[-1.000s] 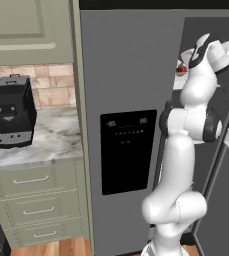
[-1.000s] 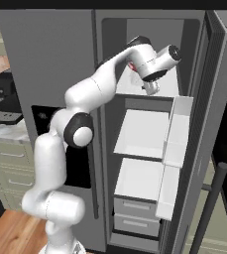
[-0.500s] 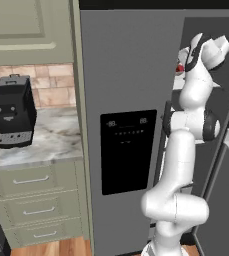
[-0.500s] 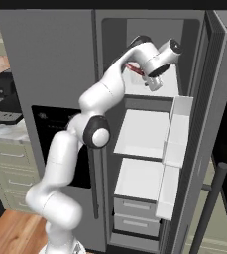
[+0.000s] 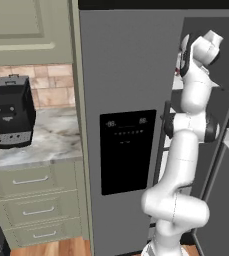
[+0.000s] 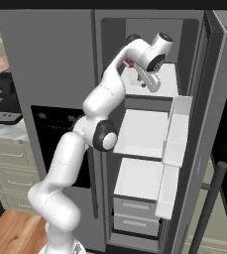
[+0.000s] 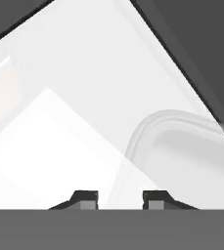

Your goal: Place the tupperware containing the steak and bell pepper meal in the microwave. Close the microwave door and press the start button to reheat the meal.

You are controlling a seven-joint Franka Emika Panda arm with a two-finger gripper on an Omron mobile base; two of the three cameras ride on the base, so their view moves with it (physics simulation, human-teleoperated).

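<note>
On the left, a black coffee machine (image 5: pixel 11 112) stood on the marble worktop (image 5: pixel 56 145), with cream drawers beneath. At 3 o'clock from it rose the grey fridge (image 5: pixel 126 60) with its black dispenser panel (image 5: pixel 127 150), the left door shut.

Further right, the right-hand fridge door (image 6: pixel 209 124) was swung wide and white shelves were laid bare. The arm was stretched up into the top shelf (image 6: pixel 167 84), and the pincer (image 6: pixel 152 83) was pointed down at it.

A small red patch, taken to be the meal inside the tupperware (image 6: pixel 129 63), was seen on that same shelf. It sat just behind the wrist, at about 10 o'clock from the pincer in the right base view. So the tub was judged to lie near the hand, to its left and a little deeper in the shelf, not squarely under the tips. Its long axis could not be made out, most of it being hidden by the arm.

In the hand view the two tips were seen with a narrow gap between them. A clear rounded rim (image 7: pixel 182 136) was seen at 2 o'clock from them. Whether that rim belonged to the tub could not be settled. The pincer was released and not clenched on anything.
</note>
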